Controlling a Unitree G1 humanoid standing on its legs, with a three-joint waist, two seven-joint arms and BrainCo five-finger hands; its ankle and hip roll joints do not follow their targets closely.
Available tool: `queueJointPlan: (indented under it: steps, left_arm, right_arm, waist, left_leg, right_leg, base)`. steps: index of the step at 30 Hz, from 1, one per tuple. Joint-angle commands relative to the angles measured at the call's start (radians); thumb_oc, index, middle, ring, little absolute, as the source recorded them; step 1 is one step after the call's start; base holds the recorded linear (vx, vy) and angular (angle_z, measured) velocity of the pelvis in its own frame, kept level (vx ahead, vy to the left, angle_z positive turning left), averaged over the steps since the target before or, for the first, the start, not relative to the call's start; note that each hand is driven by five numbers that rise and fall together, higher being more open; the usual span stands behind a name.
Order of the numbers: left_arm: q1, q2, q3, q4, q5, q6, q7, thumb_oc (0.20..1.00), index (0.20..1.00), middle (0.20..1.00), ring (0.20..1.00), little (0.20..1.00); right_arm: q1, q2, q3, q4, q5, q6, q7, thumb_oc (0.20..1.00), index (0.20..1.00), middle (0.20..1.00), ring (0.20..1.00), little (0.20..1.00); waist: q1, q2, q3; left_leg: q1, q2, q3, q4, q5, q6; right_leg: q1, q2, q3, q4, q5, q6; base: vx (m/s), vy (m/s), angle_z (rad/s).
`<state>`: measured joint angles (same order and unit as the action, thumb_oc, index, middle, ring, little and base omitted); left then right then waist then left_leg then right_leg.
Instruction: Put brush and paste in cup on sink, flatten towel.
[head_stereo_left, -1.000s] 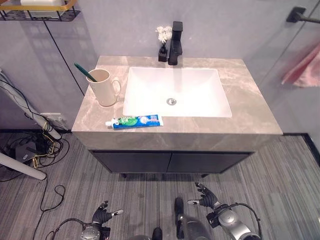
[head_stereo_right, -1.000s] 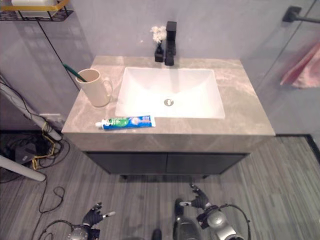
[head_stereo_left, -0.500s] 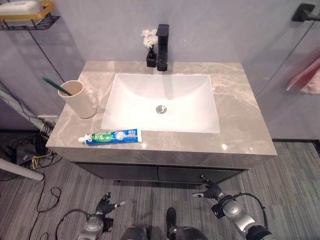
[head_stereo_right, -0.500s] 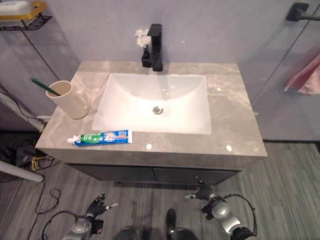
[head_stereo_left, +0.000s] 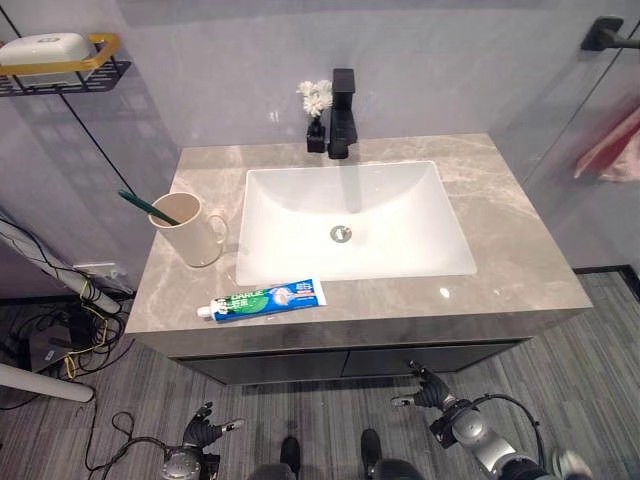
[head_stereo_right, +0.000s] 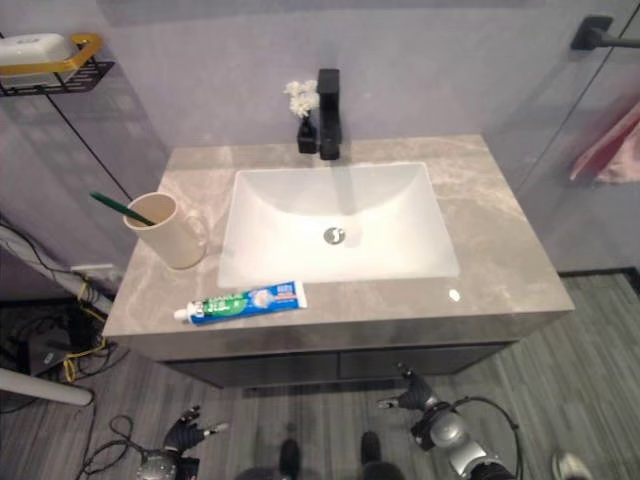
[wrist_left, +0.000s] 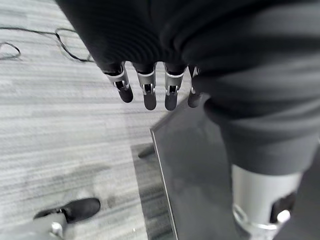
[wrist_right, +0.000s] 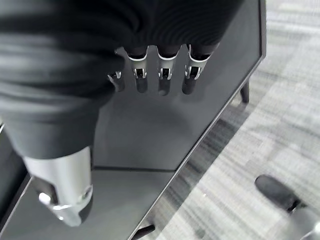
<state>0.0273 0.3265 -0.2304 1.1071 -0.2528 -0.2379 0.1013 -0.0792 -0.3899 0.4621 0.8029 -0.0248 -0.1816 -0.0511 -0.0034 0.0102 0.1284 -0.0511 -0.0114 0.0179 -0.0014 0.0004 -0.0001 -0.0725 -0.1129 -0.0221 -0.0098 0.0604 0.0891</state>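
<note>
Both hands hang low in front of the dark cabinet under the bench, well below and short of everything on top. Left hand sits down by the floor on the left side, fingers straight and relaxed, nothing in them; its wrist view looks past the fingertips at grey plank floor and the cabinet's edge. Right hand is just under the cabinet front on the right, fingers loose and apart, holding nothing, dark cabinet panel right behind them. Up and ahead of the left hand, the cream cup stands upright on the bench's left part, just beside the white sink basin, handle toward the basin. Green brush is already in the cup, leaning out toward the wall side. Paste, blue-green tube, lies flat on the bench's front strip, near the edge, between cup and basin front, closer to the left hand than the right, cap end pointing left. Black tap at the back of the basin, small black holder with white sprig touching beside it. Pink towel hangs on a rail far right of the right hand, bunched. Wire wall shelf with a soap dish far upper left.
</note>
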Motion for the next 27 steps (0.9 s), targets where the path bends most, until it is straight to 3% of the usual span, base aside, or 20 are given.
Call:
queueJointPlan:
  steps: [1, 2, 5, 7, 8, 10, 14, 15, 16, 17, 21, 23, 27]
  left_arm:
    - [-0.005, 0.047, 0.010, -0.032, 0.062, -0.036, 0.008, 1.000, 1.000, 1.000, 1.000, 1.000]
    - [0.013, 0.056, 0.007, -0.051, 0.071, -0.038, 0.006, 1.000, 1.000, 1.000, 1.000, 1.000]
    - [0.200, 0.182, -0.011, -0.380, 0.179, -0.074, -0.016, 1.000, 1.000, 1.000, 1.000, 1.000]
    - [0.242, 0.217, -0.003, -0.455, 0.201, -0.080, -0.026, 1.000, 1.000, 1.000, 1.000, 1.000]
    - [0.314, 0.292, 0.000, -0.598, 0.257, -0.104, -0.050, 1.000, 1.000, 1.000, 1.000, 1.000]
    - [0.355, 0.335, 0.008, -0.680, 0.274, -0.109, -0.070, 1.000, 1.000, 1.000, 1.000, 1.000]
    - [0.519, 0.665, 0.083, -1.105, 0.369, -0.218, -0.116, 1.000, 1.000, 1.000, 1.000, 1.000]
    - [0.604, 0.764, 0.187, -1.244, 0.395, -0.241, -0.095, 1.000, 1.000, 1.000, 1.000, 1.000]
    - [0.639, 0.790, 0.251, -1.297, 0.389, -0.252, -0.073, 1.000, 1.000, 1.000, 1.000, 1.000]
    - [0.654, 0.806, 0.319, -1.343, 0.382, -0.261, -0.038, 1.000, 1.000, 1.000, 1.000, 1.000]
    - [0.661, 0.793, 0.412, -1.383, 0.357, -0.257, 0.006, 1.000, 1.000, 1.000, 1.000, 1.000]
    - [0.556, 0.720, 0.474, -1.398, 0.328, -0.249, 0.086, 1.000, 1.000, 1.000, 1.000, 1.000]
    - [0.476, 0.697, 0.481, -1.388, 0.327, -0.240, 0.092, 1.000, 1.000, 1.000, 1.000, 1.000]
  right_arm:
    - [-0.020, -0.010, -0.019, -0.037, -0.017, -0.038, -0.003, 1.000, 1.000, 1.000, 1.000, 1.000]
    - [-0.019, -0.011, -0.023, -0.031, -0.015, -0.038, -0.003, 1.000, 1.000, 1.000, 1.000, 1.000]
    - [0.005, -0.027, -0.073, 0.000, 0.017, -0.050, -0.013, 1.000, 1.000, 1.000, 1.000, 1.000]
    - [0.010, -0.028, -0.078, 0.004, 0.019, -0.055, -0.013, 1.000, 1.000, 1.000, 1.000, 1.000]
    - [0.015, -0.039, -0.098, 0.013, 0.026, -0.065, -0.016, 1.000, 1.000, 1.000, 1.000, 1.000]
    - [0.017, -0.041, -0.102, 0.018, 0.024, -0.067, -0.018, 1.000, 1.000, 1.000, 1.000, 1.000]
    - [0.027, -0.085, -0.071, 0.043, -0.026, -0.092, -0.012, 1.000, 1.000, 1.000, 1.000, 1.000]
    - [0.039, -0.087, -0.052, 0.046, -0.036, -0.095, -0.011, 1.000, 1.000, 1.000, 1.000, 1.000]
    - [0.045, -0.082, -0.044, 0.049, -0.037, -0.094, -0.011, 1.000, 1.000, 1.000, 1.000, 1.000]
    - [0.054, -0.078, -0.033, 0.046, -0.042, -0.094, -0.012, 1.000, 1.000, 1.000, 1.000, 1.000]
    - [0.065, -0.076, -0.017, 0.017, -0.063, -0.087, -0.011, 1.000, 1.000, 1.000, 1.000, 1.000]
    - [0.083, -0.053, -0.036, 0.002, -0.048, -0.070, -0.011, 1.000, 1.000, 1.000, 1.000, 1.000]
    - [0.109, -0.055, -0.057, -0.026, -0.042, -0.058, -0.001, 1.000, 1.000, 1.000, 1.000, 1.000]
  waist:
    - [0.034, -0.024, -0.023]
    - [0.038, -0.026, -0.023]
    - [0.078, -0.031, -0.023]
    - [0.082, -0.031, -0.023]
    - [0.097, -0.030, -0.015]
    - [0.100, -0.030, -0.015]
    - [0.119, -0.018, 0.009]
    - [0.119, -0.012, 0.004]
    - [0.120, -0.008, 0.001]
    - [0.123, -0.004, -0.005]
    - [0.119, -0.007, -0.013]
    - [0.104, -0.013, -0.020]
    - [0.088, -0.018, -0.020]
  left_leg:
    - [-0.049, 0.053, -0.015, 0.113, -0.053, -0.037]
    - [-0.047, 0.053, -0.017, 0.105, -0.050, -0.036]
    - [-0.048, 0.058, -0.047, 0.048, -0.019, -0.043]
    - [-0.050, 0.059, -0.056, 0.040, -0.013, -0.045]
    - [-0.057, 0.063, -0.067, 0.036, -0.007, -0.050]
    - [-0.063, 0.063, -0.072, 0.038, -0.006, -0.052]
    - [-0.083, 0.060, -0.098, 0.038, 0.009, -0.058]
    - [-0.080, 0.060, -0.102, 0.031, 0.003, -0.059]
    - [-0.078, 0.059, -0.105, 0.029, 0.004, -0.060]
    - [-0.077, 0.058, -0.105, 0.025, 0.006, -0.061]
    - [-0.069, 0.057, -0.103, 0.018, 0.008, -0.062]
    - [-0.057, 0.060, -0.092, 0.010, 0.005, -0.060]
    - [-0.050, 0.064, -0.075, 0.011, -0.004, -0.060]
  right_leg:
    - [-0.030, -0.038, 0.009, 0.059, -0.002, 0.069]
    - [-0.029, -0.041, 0.006, 0.051, 0.005, 0.071]
    - [-0.013, -0.050, -0.036, 0.001, 0.020, 0.076]
    - [-0.009, -0.050, -0.046, -0.007, 0.021, 0.076]
    - [-0.006, -0.052, -0.061, -0.015, 0.022, 0.080]
    - [-0.005, -0.053, -0.068, -0.016, 0.021, 0.081]
    - [-0.018, -0.057, -0.092, 0.004, 0.019, 0.084]
    - [-0.017, -0.061, -0.097, 0.010, 0.012, 0.089]
    - [-0.014, -0.062, -0.100, 0.009, 0.011, 0.091]
    - [-0.012, -0.065, -0.102, 0.005, 0.014, 0.092]
    - [-0.009, -0.067, -0.100, 0.002, 0.015, 0.092]
    - [-0.011, -0.068, -0.088, -0.005, 0.023, 0.092]
    - [-0.017, -0.066, -0.073, -0.010, 0.027, 0.092]
  base:
    - [-0.02, 0.019, -0.10]
    - [-0.05, -0.005, -0.12]
    - [-0.05, -0.042, 0.11]
    - [-0.03, -0.047, 0.31]
    - [-0.03, -0.033, 0.18]
    - [-0.03, -0.040, 0.23]
    - [-0.04, -0.037, 0.29]
    - [-0.01, -0.009, 0.14]
    - [0.05, -0.001, 0.12]
    - [0.03, -0.005, 0.11]
    - [0.02, 0.001, -0.02]
    - [0.04, 0.020, -0.02]
    - [0.02, 0.008, -0.05]
